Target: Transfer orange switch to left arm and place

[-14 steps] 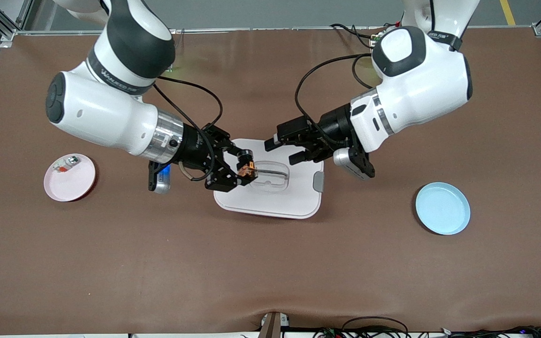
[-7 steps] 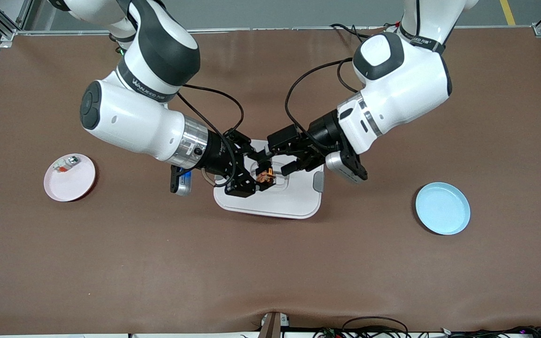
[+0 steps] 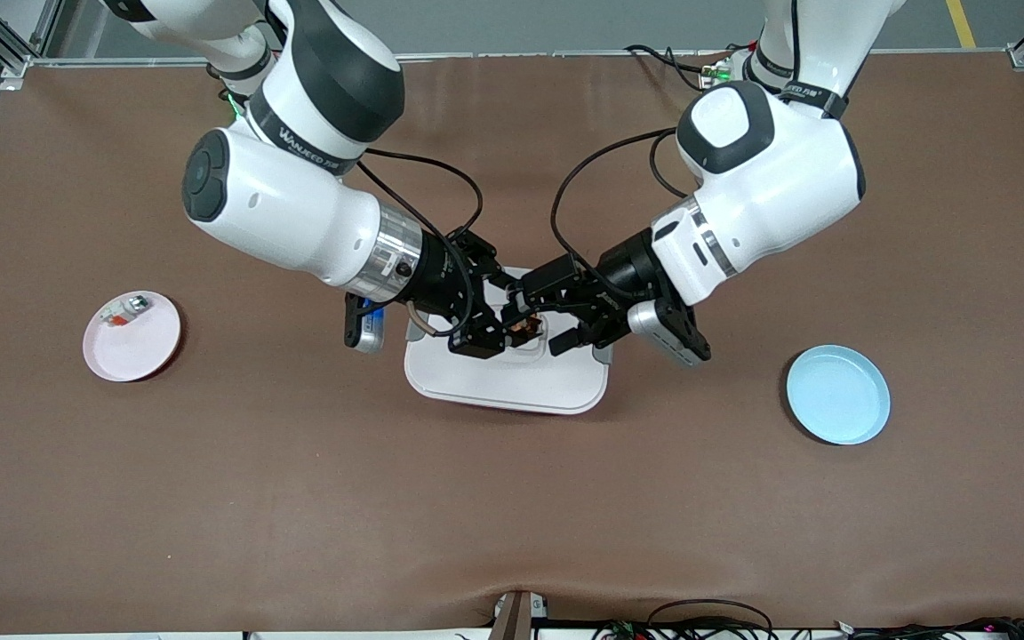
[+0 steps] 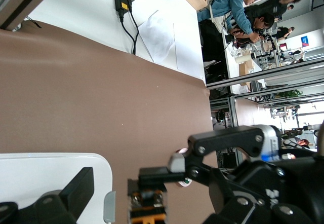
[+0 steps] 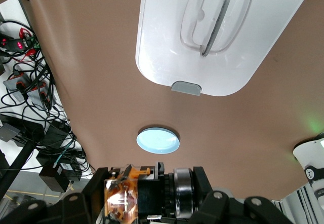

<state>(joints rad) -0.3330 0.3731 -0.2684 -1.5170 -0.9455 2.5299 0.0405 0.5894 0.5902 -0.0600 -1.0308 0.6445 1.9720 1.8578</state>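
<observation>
Both grippers meet over the box at the middle of the table. The right gripper, reaching in from ten o'clock, is clamped on the orange switch, which is up in the air above the lid's recessed clear handle. The left gripper comes in from two o'clock with its fingers spread apart, right up against the switch. Whether the part sits between those fingers is hard to call from the front.

The right wrist view settles the grasp: black body and orange end are pinched between the right gripper's fingers, with the lid, its handle and one grey latch below. It also shows the blue plate, which lies on the table at about four o'clock from the box.

The left wrist view gives the head-on angle: the switch's orange end sits under a finger of the right gripper, and one black finger of the left gripper is over the lid's corner.

The front view shows the pink plate, at nine o'clock from the box, carrying a small silver-white piece with a red bit.

The band on the right arm reads roughly "WANJEED". The left arm has a similar band, which I can't read.
</observation>
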